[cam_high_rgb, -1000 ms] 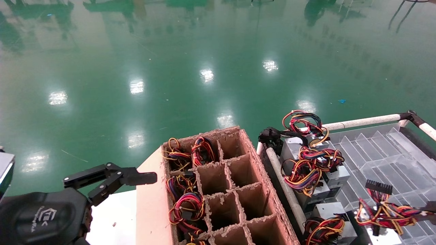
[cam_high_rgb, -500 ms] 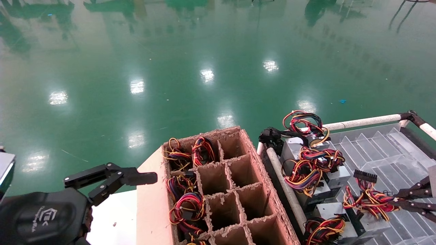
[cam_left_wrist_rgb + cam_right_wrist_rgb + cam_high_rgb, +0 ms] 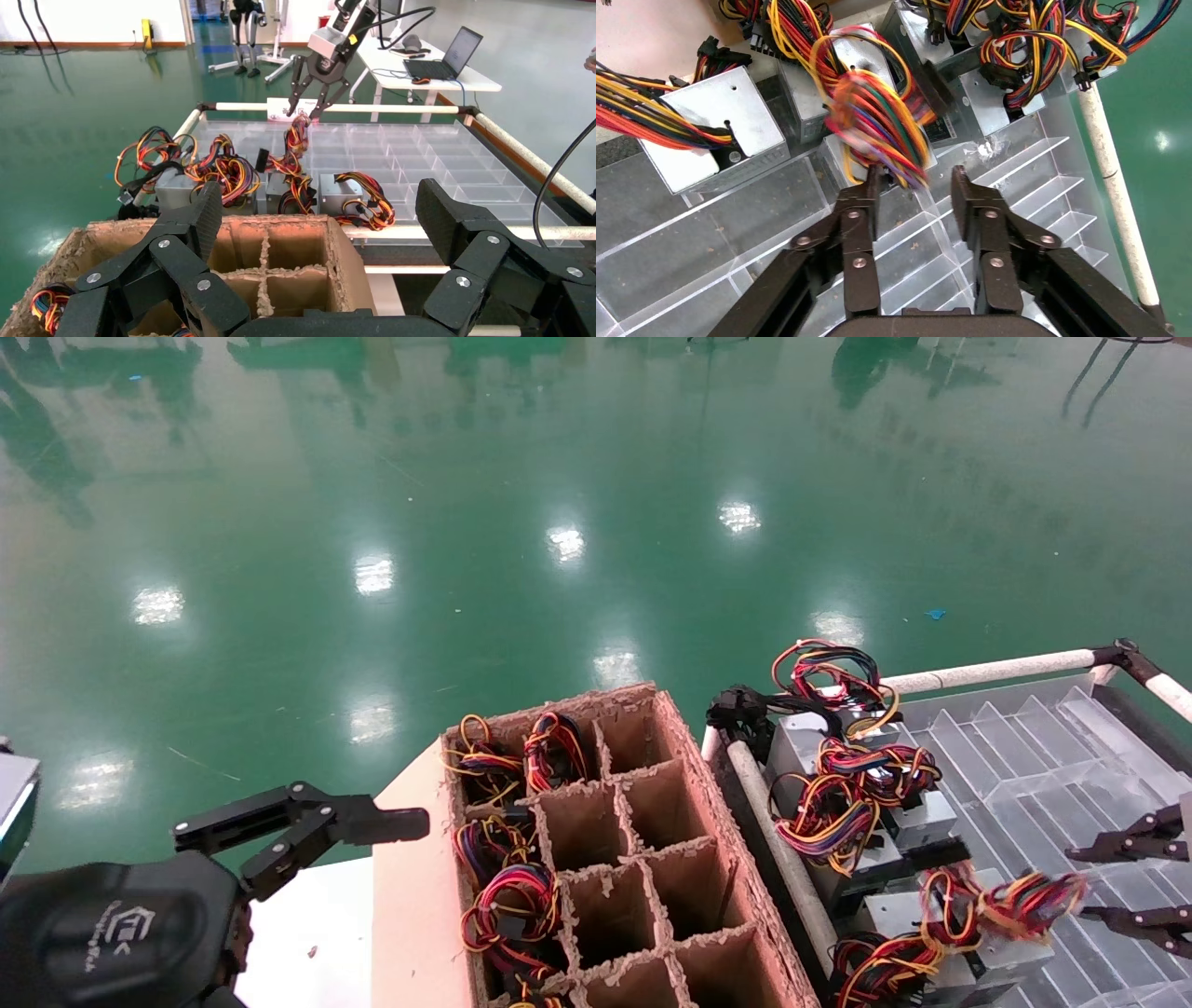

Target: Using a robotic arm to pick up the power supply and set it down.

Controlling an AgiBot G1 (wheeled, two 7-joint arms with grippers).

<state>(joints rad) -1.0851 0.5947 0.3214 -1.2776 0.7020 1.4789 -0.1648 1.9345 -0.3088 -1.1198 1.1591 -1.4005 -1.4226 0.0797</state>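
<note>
The power supply (image 3: 1017,949), a silver-grey box, lies in the clear tray next to the row of similar units. Its red, yellow and black wire bundle (image 3: 1010,901) is blurred in motion. My right gripper (image 3: 1080,882) stands open just right of that bundle and holds nothing. From the right wrist, the gripper (image 3: 916,179) has its black fingers (image 3: 866,203) spread, with the blurred wires (image 3: 877,119) just ahead of the tips. My left gripper (image 3: 320,217) hangs open beside the cardboard box, parked at the lower left of the head view.
A brown cardboard box (image 3: 694,775) with divider cells holds wired units in its left cells. Several more power supplies (image 3: 838,775) crowd the near-left side of the clear partitioned tray (image 3: 1043,747). A white tube frame (image 3: 987,670) borders the tray.
My right gripper carried the wire bundle left toward the row of units, then opened and let it go. The bundle is dropping onto the box. The left arm stayed still.
</note>
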